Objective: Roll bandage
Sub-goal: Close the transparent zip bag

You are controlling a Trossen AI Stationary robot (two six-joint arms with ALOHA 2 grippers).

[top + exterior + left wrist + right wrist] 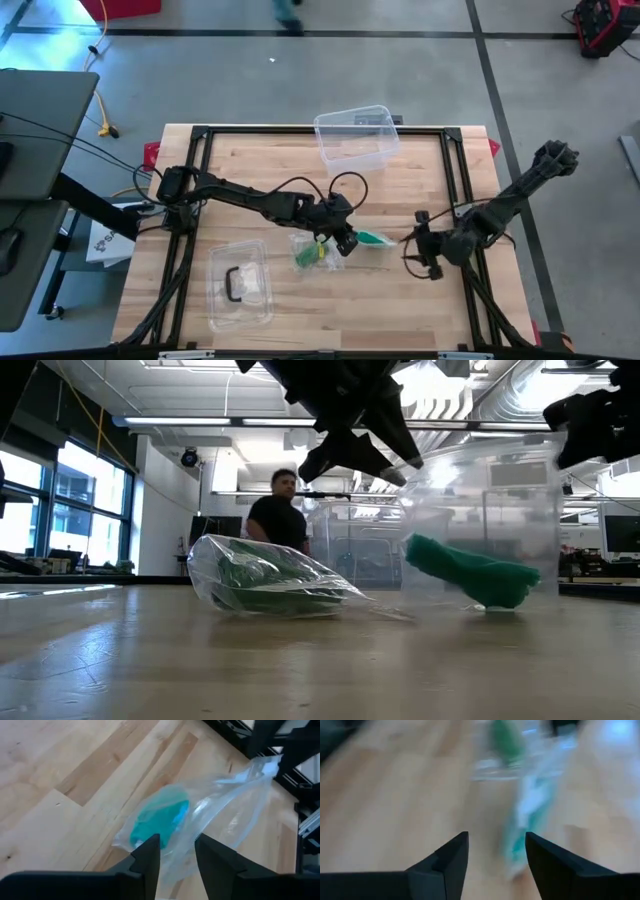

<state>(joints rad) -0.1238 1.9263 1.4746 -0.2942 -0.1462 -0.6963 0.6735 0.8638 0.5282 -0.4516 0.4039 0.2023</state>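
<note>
The left pincer [346, 243] hangs just above the middle of the pale wooden plank tabletop [250, 165]. In its wrist view its two dark fingers [148, 855] stand only a little apart with clear plastic held between them, above a teal rolled bandage [160, 817] sealed inside a clear plastic bag [225, 810]. The bag is held upright, its top edge stretching away from the fingers.

The right pincer [418, 250] is near the other end of that bag, on the right side of the tabletop. Its fingers [451, 855] are spread, gripping nothing, and the teal bandage shows as a blur beyond them.

In the high view the teal bandage [376, 238] lies between the two pincers. Just beside the left pincer sits a second crumpled clear bag with a green roll inside [308, 253]. The low view shows this green bundle [265, 580] resting on the wood, with the teal one [470, 572] to its side.

Farther out, a clear rectangular plastic tub [355, 138] stands at the far edge, and a flat clear tray holding a black clip-like object [240, 283] lies at the near left. A person in a dark shirt [280, 510] stands in the room behind.
</note>
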